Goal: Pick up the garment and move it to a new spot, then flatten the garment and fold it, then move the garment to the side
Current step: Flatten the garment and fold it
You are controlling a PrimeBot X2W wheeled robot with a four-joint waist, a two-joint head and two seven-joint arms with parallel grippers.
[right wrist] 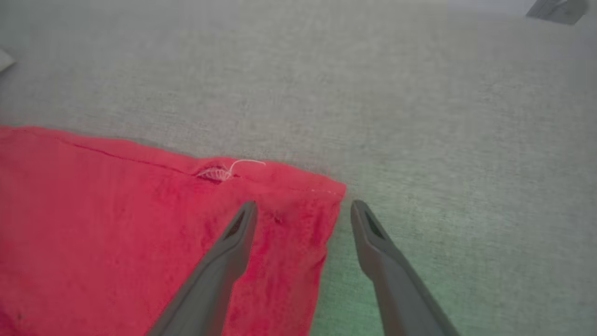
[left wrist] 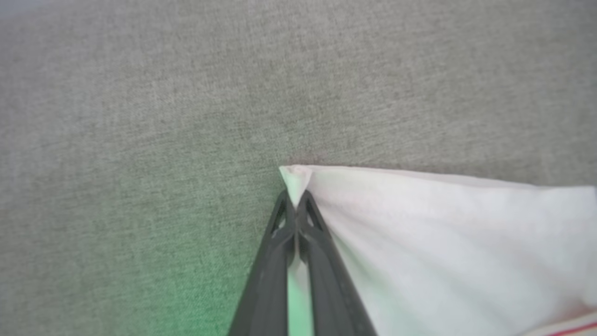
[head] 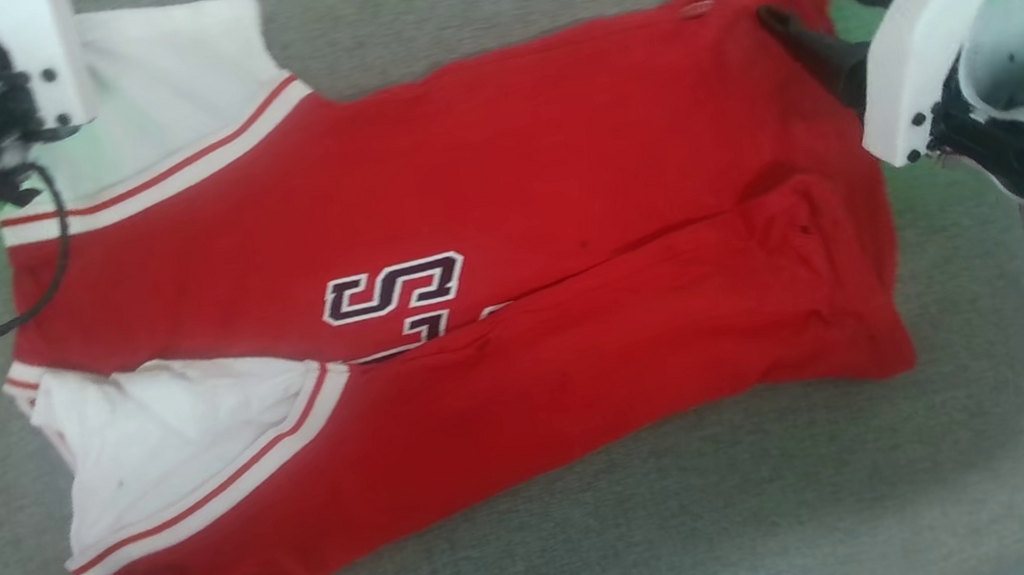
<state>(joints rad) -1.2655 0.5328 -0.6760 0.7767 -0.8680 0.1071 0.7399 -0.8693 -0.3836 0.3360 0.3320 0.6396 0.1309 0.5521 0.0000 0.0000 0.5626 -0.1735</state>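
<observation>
Left wrist view: the left claw (left wrist: pixel 295 199) is pinched shut on the pointed corner of a white sleeve (left wrist: pixel 419 242). A tip of cloth pokes out past the two dark fingers (left wrist: pixel 268 280), which meet along their length. The sleeve belongs to a red shirt (head: pixel 574 155) lying spread on a grey woven surface (left wrist: pixel 140 93), which is tinted green beside the fingers. Seen from the head, the shirt lies crosswise, its white sleeves and red-and-white striped trim (head: pixel 169 155) toward the robot's left and its hem toward the right. The near side is folded in over the middle, covering the lower part of the dark, white-edged lettering (head: pixel 394 288) on the chest. At the far right corner of the hem, the right claw (right wrist: pixel 303 207) stands open, one finger over the red cloth and the other over the bare surface just beside it, with the corner between them; whether the tips touch the cloth cannot be told. A loose white thread (right wrist: pixel 233 168) curls from the hem seam just beyond the fingers.
</observation>
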